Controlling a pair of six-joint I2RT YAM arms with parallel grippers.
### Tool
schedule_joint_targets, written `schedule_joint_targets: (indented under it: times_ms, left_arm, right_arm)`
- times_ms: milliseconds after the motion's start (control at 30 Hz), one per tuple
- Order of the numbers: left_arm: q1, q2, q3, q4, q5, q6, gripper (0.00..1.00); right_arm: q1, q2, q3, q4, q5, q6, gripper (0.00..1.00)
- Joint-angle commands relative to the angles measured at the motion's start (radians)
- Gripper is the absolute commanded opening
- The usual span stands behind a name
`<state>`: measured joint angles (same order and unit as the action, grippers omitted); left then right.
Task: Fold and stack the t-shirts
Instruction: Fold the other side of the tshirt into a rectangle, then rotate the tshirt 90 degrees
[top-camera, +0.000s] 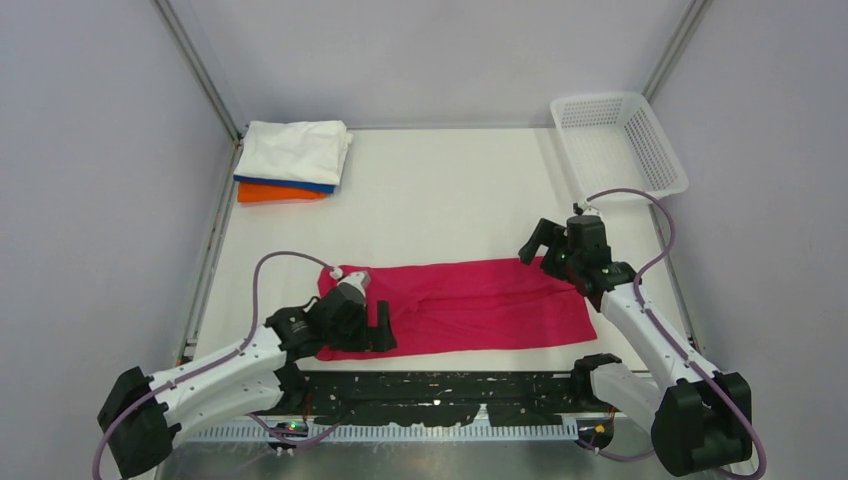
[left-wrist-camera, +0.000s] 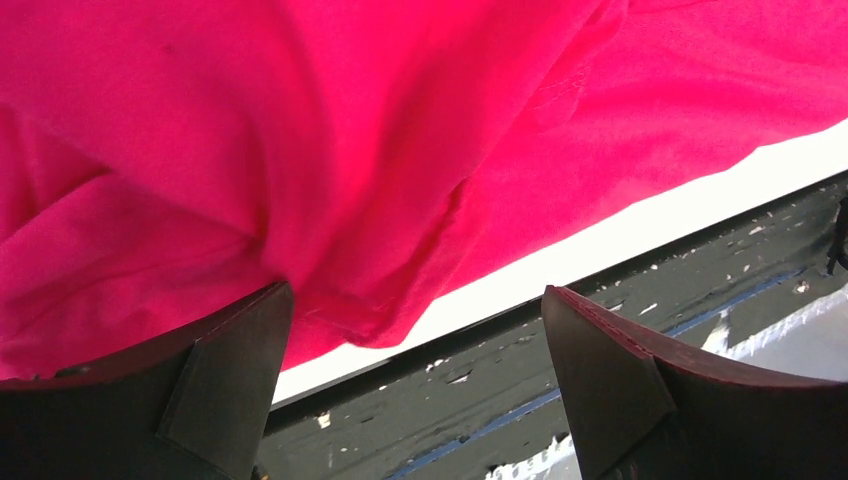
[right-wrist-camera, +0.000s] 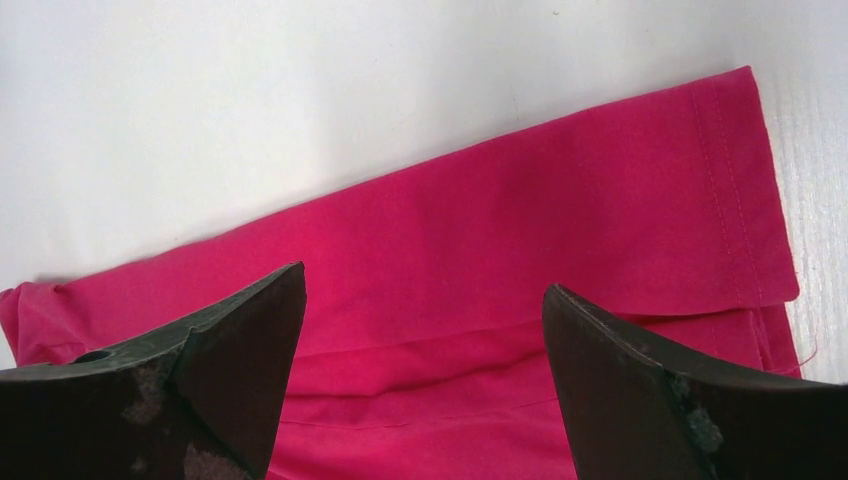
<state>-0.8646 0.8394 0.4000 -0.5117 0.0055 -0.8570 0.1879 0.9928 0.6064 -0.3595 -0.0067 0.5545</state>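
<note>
1. Magenta-red t-shirt: lies on the white table, in its near half, between the two arms. It is folded into a long band running left to right. The right end is flat, with a stitched hem showing in the right wrist view. The left end is rumpled, with creases and a loose fold near the near edge.

2. Left gripper: jaws stand wide apart, with nothing between them. It sits low over the near-left corner of the magenta-red t-shirt. In the left wrist view one finger is in front of the cloth and the other is over the scuffed black strip along the table's near edge. Contact with the cloth cannot be confirmed.

3. Right gripper: jaws fully spread and empty. It hangs over the far-right corner of the same shirt.

4. Stack at the far-left corner: the white t-shirt lies folded on top, the blue t-shirt shows as a thin edge beneath it, and the orange t-shirt is at the bottom.

5. White mesh basket: sits at the far-right corner, well apart from the shirts.
</note>
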Motion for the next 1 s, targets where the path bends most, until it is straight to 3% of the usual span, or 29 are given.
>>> schedule_joint_targets:
  times_ms: [0, 200, 333, 433, 600, 767, 967]
  left_arm:
    - [-0.002, -0.074, 0.075, -0.117, -0.112, 0.004, 1.0]
    - [0.036, -0.091, 0.124, -0.017, -0.192, -0.067, 1.0]
    - [0.233, 0.059, 0.105, 0.167, 0.045, -0.145, 1.0]
    - [0.277, 0.201, 0.099, 0.3, 0.101, -0.207, 1.0]
    - [0.323, 0.441, 0.208, 0.21, 0.004, -0.295, 1.0]
    - [0.358, 0.653, 0.324, 0.231, -0.054, -0.397, 1.0]
    - [0.364, 0.926, 0.712, 0.146, -0.096, -0.445, 1.0]
  right_arm:
    - [0.0, -0.019, 0.003, 0.033, -0.009, -0.015, 0.95]
    - [-0.001, -0.032, -0.031, 0.038, -0.023, -0.011, 0.95]
    - [-0.001, 0.019, -0.046, 0.069, -0.07, -0.004, 0.95]
    - [-0.002, 0.06, -0.046, 0.088, -0.085, -0.006, 0.95]
    - [-0.004, 0.148, -0.018, 0.095, -0.076, -0.032, 0.95]
    - [-0.011, 0.201, -0.009, 0.114, -0.092, -0.039, 0.95]
    - [-0.044, 0.234, 0.003, 0.126, -0.139, -0.046, 0.95]
